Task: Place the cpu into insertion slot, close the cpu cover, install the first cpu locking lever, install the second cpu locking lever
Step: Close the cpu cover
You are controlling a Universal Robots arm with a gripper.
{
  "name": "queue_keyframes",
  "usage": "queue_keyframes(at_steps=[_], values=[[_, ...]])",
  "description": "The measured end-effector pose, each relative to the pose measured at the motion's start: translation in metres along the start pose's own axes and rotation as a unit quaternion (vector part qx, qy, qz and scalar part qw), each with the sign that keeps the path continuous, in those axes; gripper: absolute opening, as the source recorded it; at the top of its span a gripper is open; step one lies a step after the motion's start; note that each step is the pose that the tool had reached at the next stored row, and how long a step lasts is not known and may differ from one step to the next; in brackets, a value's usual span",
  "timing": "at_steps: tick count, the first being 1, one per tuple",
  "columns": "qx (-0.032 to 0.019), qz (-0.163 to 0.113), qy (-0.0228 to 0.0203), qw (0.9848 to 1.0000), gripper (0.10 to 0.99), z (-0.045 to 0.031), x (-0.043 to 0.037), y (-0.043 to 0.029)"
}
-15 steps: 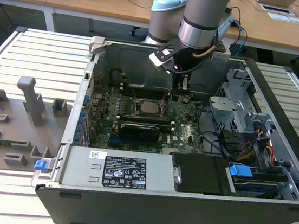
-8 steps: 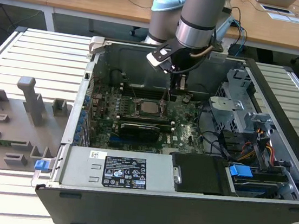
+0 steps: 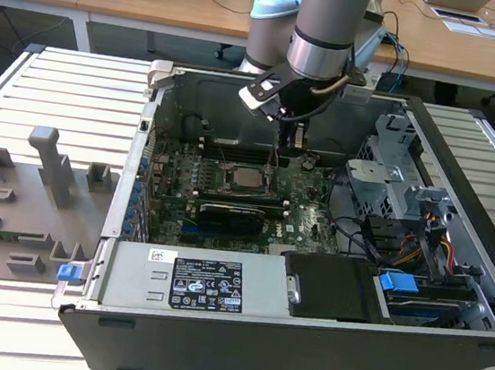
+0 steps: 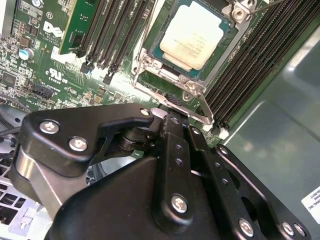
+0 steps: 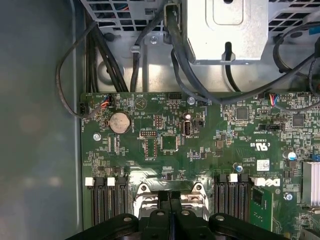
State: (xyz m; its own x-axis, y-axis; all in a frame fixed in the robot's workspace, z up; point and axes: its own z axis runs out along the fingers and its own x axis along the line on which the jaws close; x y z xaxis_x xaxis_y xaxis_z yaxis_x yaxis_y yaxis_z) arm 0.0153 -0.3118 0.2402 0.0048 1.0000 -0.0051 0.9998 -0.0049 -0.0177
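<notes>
On the exterior view's left, grey fixture blocks [image 3: 44, 183] sit on the slatted tabletop [image 3: 61, 81], beside the open computer case [image 3: 300, 345]. Moving across to the motherboard [image 3: 313, 207]: the cpu [image 3: 250, 178] is seated in its socket. In the second wrist view the cpu cover [image 4: 167, 75] is lifted open. My pincer [image 3: 290, 143] hangs low just to the exterior view's right of the chip, fingers pressed together. The tips are right beside a wire locking lever [image 4: 204, 107], but I can't tell if they touch it.
</notes>
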Motion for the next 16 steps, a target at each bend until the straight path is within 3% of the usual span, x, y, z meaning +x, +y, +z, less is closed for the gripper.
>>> queue_keyframes(at_steps=[16], values=[[0.0, 0.0, 0.0, 1.0, 0.106, 0.0011, 0.0, -0.008]])
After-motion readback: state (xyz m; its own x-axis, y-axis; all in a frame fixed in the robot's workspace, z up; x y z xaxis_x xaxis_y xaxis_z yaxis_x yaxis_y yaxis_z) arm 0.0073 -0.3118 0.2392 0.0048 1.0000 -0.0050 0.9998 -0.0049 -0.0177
